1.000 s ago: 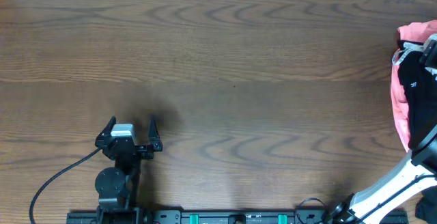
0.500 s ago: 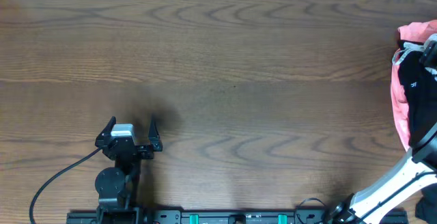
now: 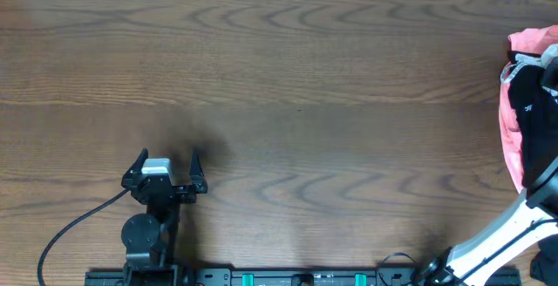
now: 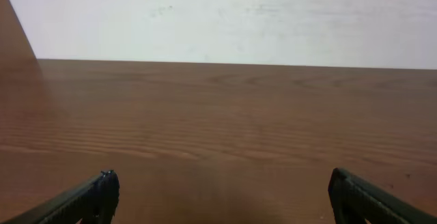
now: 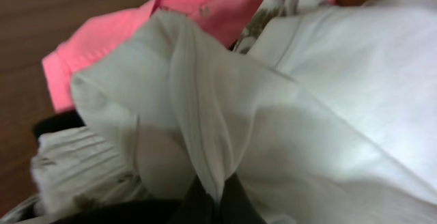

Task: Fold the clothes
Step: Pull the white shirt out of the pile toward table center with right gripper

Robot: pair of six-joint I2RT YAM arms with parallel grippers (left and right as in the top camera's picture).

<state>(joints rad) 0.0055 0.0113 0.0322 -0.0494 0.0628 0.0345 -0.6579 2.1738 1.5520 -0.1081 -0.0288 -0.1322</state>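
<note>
two arms stand at the near edge of a brown wood-grain counter (image 3: 305, 77), one at the left and one at the far right. the left gripper (image 3: 168, 158) hangs well above bare wood on the near left, and its jaws are spread wide with nothing between them. in the left wrist view its two dark fingertips (image 4: 102, 186) show at the bottom corners, with bare counter running away to a pale wall (image 4: 273, 19) at the far side. a black cable (image 3: 78, 221) loops from that arm toward the near left corner.

the right arm reaches up along the right edge of the counter over a heap of garments. in the right wrist view the right gripper (image 5: 212, 200) is closed tight, and a raised fold of the white t-shirt of thin soft cloth (image 5: 321, 101) is pinched between its dark fingers. the shirt lies crumpled on top of the heap. behind it, on the far side, lies a bright pink garment (image 5: 198, 5), touching a piece of pale floral-printed cloth (image 5: 273, 5). to the left, under the shirt, show a pale ribbed cloth (image 5: 75, 156) and a strip of dark cloth (image 5: 51, 123). from overhead the pink edge of the heap and a black garment are plain, and the white shirt is mostly hidden by the arm.
</note>
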